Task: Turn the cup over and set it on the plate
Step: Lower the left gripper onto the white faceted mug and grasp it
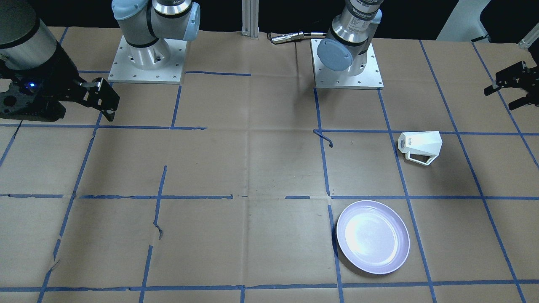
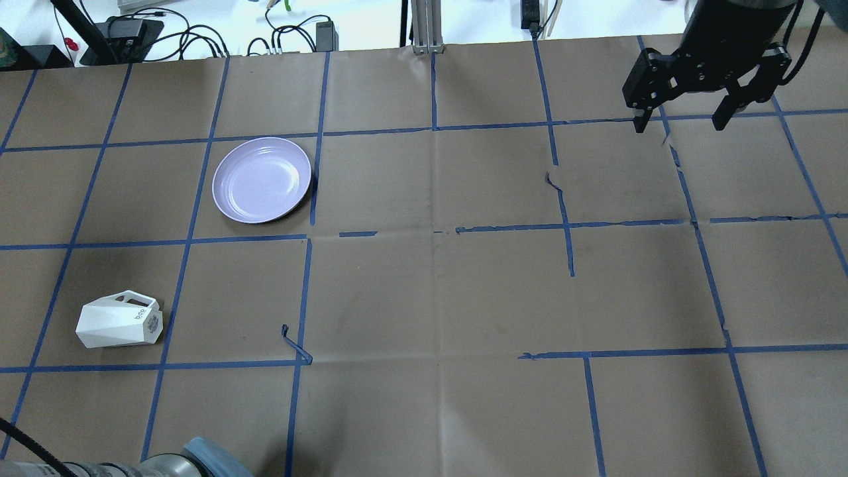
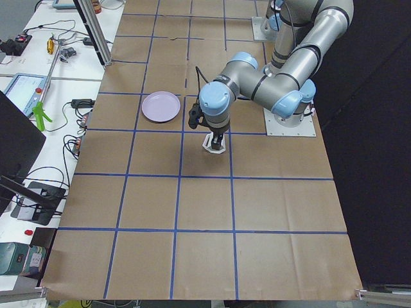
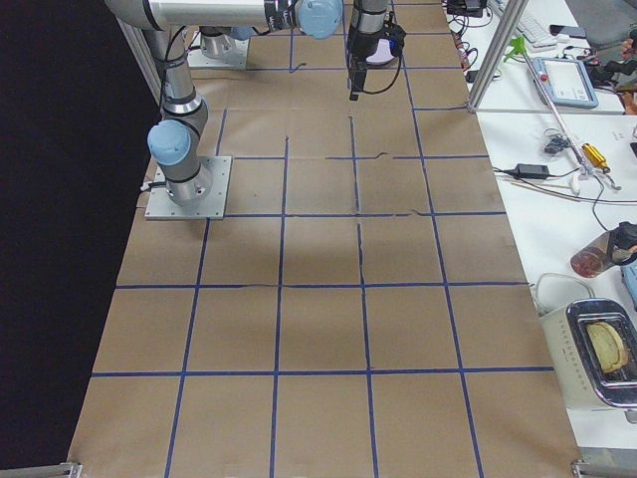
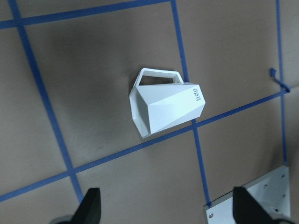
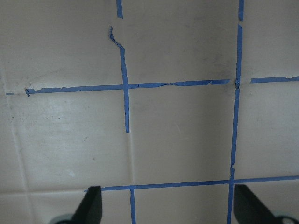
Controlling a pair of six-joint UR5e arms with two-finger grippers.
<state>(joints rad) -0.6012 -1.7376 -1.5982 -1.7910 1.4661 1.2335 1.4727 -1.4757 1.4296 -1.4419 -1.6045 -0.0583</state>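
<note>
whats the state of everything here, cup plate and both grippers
cup: lying on its side on the table, not gripped
plate: flat on the table, empty
left gripper: open, above the cup, holding nothing
right gripper: open, holding nothing, far from the cup

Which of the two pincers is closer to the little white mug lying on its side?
The left pincer: its wrist camera looks down on the cup. The right pincer hangs far across the table, with no cup in its camera's view.
</note>
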